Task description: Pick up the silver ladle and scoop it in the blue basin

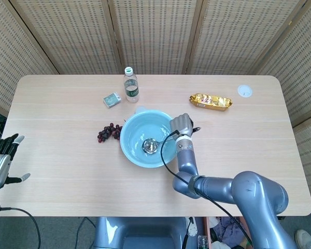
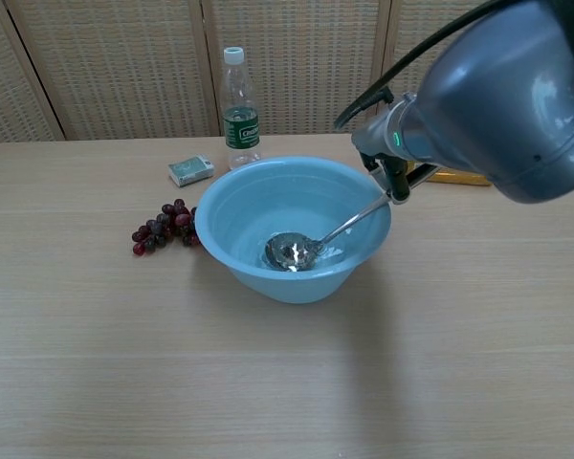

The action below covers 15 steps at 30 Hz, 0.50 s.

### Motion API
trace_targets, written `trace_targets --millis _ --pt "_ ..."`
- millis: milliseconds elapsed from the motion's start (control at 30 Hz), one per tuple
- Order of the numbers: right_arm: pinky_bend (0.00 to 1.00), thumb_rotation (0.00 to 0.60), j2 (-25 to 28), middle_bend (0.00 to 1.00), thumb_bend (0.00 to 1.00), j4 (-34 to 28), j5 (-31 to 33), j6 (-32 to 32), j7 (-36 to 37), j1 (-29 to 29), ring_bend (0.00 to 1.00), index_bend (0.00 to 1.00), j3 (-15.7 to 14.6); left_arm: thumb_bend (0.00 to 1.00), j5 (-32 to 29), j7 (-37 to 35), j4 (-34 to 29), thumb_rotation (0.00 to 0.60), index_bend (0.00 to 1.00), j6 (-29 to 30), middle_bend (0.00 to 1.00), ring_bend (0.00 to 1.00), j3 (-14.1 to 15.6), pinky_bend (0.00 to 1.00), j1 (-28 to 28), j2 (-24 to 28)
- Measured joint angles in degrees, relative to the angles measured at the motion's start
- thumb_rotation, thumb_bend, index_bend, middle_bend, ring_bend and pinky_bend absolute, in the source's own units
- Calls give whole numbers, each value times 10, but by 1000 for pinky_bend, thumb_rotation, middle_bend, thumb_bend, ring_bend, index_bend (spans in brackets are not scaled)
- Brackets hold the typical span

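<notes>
The blue basin stands mid-table with water in it. The silver ladle lies with its bowl low in the basin, near the front, and its handle slanting up over the right rim. My right hand grips the handle's end just outside that rim. At the far left edge of the head view, my left hand hangs off the table with fingers spread and nothing in it.
A bunch of dark grapes lies left of the basin. Behind it stand a water bottle and a small green box. A gold snack packet and a white lid lie at back right.
</notes>
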Motion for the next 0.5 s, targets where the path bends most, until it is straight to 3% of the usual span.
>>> trace_targets --millis 333,500 --pt "1000 600 75 1000 964 -60 125 -31 -18 -12 1000 864 85 0 0 4 -1 600 0 -1 0 0 1 0 -1 -1" --pt "1000 600 118 1000 964 -86 182 -56 -27 -20 1000 864 114 0 2 6 -3 600 0 2 0 0 2 0 0 -1"
